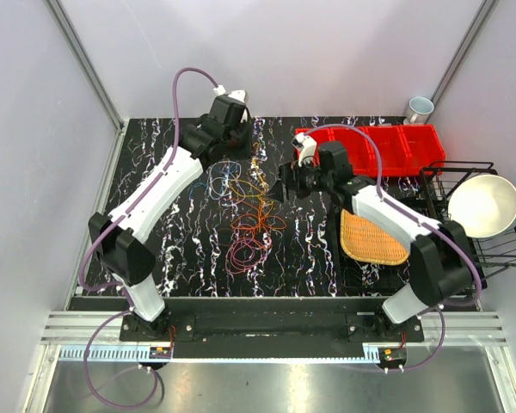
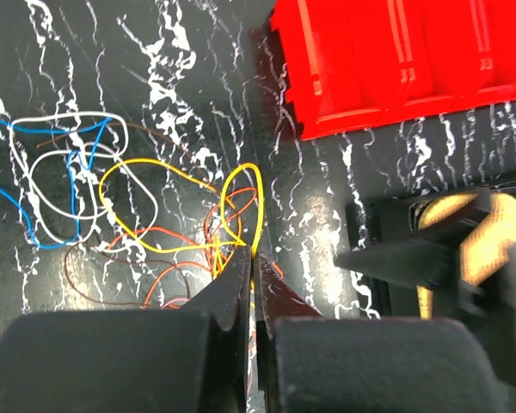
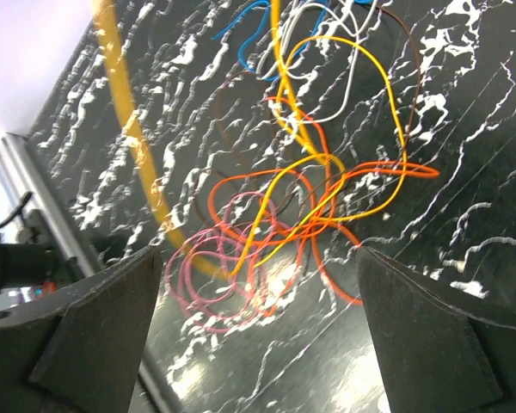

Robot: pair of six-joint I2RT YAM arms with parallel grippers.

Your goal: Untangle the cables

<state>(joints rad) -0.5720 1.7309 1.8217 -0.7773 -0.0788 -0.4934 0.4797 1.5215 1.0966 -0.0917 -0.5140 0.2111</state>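
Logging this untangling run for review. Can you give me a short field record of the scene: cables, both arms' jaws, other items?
cables: blue, white, yellow, orange and pink wires in one tangle
left gripper: jaws shut on yellow cable at the tangle's far edge
right gripper: jaws open, facing the tangle, holding nothing
other items: red bin, woven mat, wire rack with white bowl, cup

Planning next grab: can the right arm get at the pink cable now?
Probably yes. The right gripper is open above the tangle, with the pink cable below it. The orange cable and yellow cable cross the pink loops, so it may pinch those too.
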